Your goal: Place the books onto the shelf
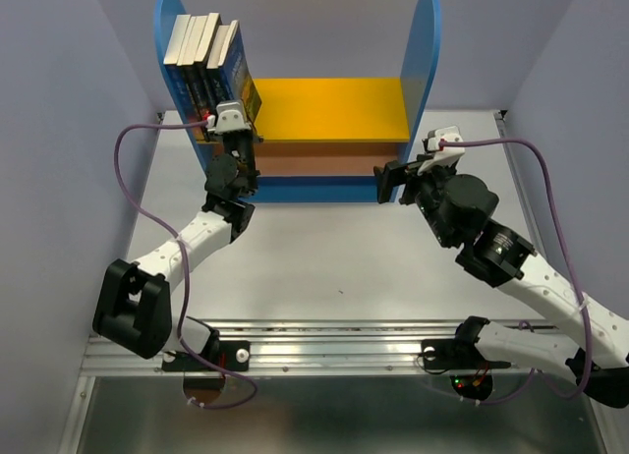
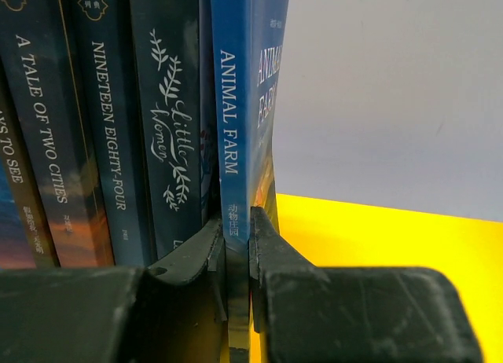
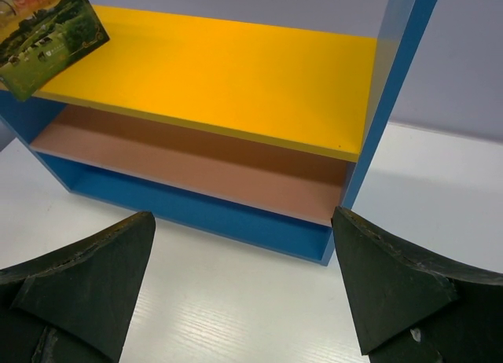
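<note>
Our left gripper clamps Animal Farm, a title we read only from its wrist; overhead, we see the books upright at the shelf's left end, right gripper spread wide.

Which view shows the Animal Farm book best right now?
Left wrist: the Animal Farm book stands near mid-frame, title readable, left claw pinching its lower spine. Top external shows it rightmost of the books; right wrist catches only a cover corner.
</note>
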`<act>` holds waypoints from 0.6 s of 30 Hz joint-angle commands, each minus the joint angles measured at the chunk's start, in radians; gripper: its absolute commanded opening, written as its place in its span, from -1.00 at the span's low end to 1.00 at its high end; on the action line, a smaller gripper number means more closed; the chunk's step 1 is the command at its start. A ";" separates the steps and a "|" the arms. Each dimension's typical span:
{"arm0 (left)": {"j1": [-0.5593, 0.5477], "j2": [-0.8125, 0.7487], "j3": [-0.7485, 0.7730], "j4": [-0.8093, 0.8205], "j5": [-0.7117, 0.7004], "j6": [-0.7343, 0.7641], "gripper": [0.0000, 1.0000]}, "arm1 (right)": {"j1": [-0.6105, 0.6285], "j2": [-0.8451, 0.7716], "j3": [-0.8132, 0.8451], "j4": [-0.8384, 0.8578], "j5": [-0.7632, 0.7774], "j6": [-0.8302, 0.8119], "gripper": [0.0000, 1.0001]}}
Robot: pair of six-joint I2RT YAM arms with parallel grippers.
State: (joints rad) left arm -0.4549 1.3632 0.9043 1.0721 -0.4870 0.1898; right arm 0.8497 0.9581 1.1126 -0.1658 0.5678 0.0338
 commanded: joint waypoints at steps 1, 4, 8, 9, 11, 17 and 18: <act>0.015 0.010 0.062 0.000 -0.048 -0.012 -1.00 | -0.001 -0.006 -0.008 0.069 -0.016 -0.017 1.00; 0.013 0.030 0.088 -0.017 -0.081 -0.007 -1.00 | -0.001 0.007 -0.007 0.069 -0.025 -0.018 1.00; 0.015 0.011 0.087 -0.049 -0.087 -0.032 -1.00 | -0.001 0.016 -0.007 0.069 -0.042 -0.014 1.00; 0.013 0.001 0.079 -0.061 -0.079 -0.045 -1.00 | -0.001 0.016 -0.008 0.069 -0.045 -0.014 1.00; 0.013 -0.033 0.062 -0.066 -0.078 -0.079 -1.00 | -0.001 0.019 -0.007 0.069 -0.048 -0.012 1.00; 0.013 -0.072 0.042 -0.112 -0.101 -0.119 -0.18 | -0.001 0.013 -0.011 0.069 -0.060 -0.008 1.00; 0.015 -0.072 0.045 -0.127 -0.108 -0.121 -0.17 | -0.001 0.011 -0.013 0.069 -0.060 -0.008 1.00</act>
State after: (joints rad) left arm -0.4519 1.3437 0.9531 0.9470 -0.5274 0.0830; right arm 0.8497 0.9798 1.1072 -0.1486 0.5186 0.0299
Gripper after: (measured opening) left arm 0.403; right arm 0.998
